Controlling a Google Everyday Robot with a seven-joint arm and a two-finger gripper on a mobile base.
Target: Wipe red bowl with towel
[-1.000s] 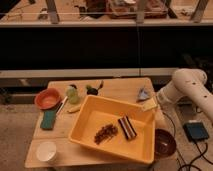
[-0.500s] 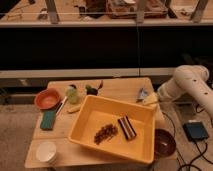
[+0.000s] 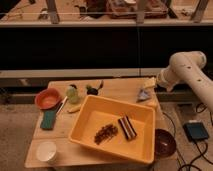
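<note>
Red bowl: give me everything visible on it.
The red bowl is round, shallow, orange-red, plastic-looking, upright and seemingly empty. It sits near the table's left edge in the view, with a green block just in front; contact unclear. The gripper is across the table at the right edge, away from it.

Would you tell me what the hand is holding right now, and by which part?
Nothing: the hand sits by the towel at the table's right edge, its grip open.

High frontal view down over table (image 3: 56, 133), pincer (image 3: 150, 88) far right
</note>
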